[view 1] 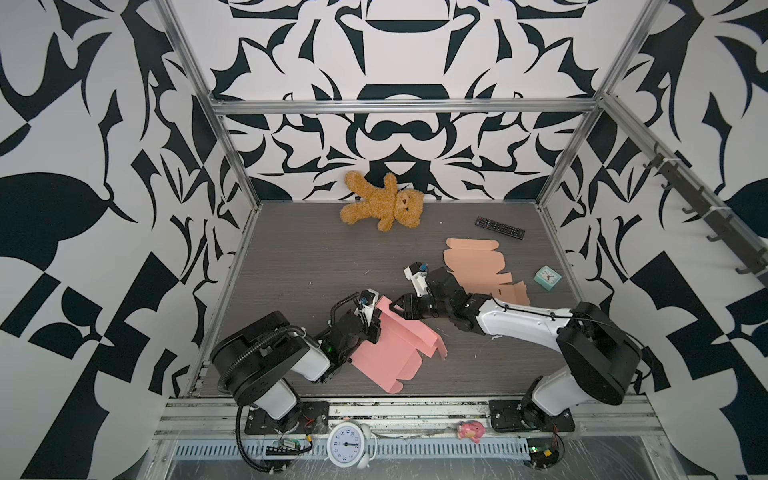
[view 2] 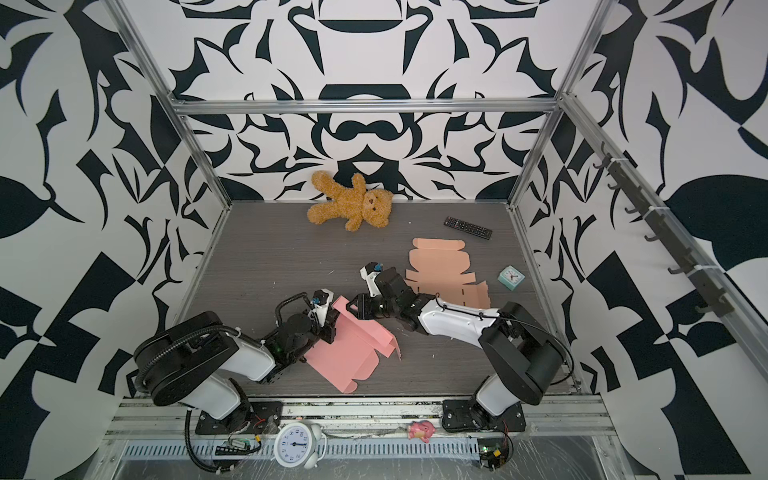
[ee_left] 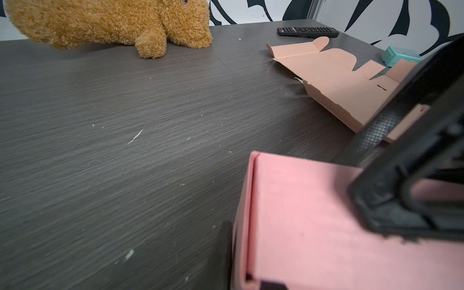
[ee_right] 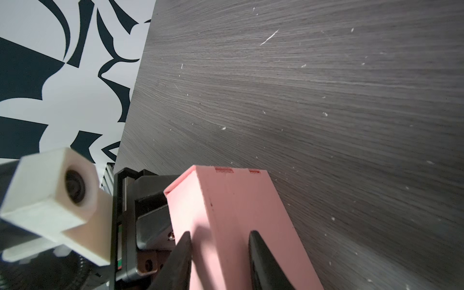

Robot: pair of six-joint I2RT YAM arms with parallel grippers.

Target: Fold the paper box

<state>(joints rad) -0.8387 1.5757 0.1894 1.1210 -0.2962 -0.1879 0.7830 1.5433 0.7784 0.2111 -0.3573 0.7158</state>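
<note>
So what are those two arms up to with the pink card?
They are folding a pink paper box on the table. The left gripper pinches one end of a folded-up wall, and the right gripper clasps that same wall beside it. The box is only partly formed; most of the sheet lies flat. A second, peach blank lies unfolded farther back.
</note>
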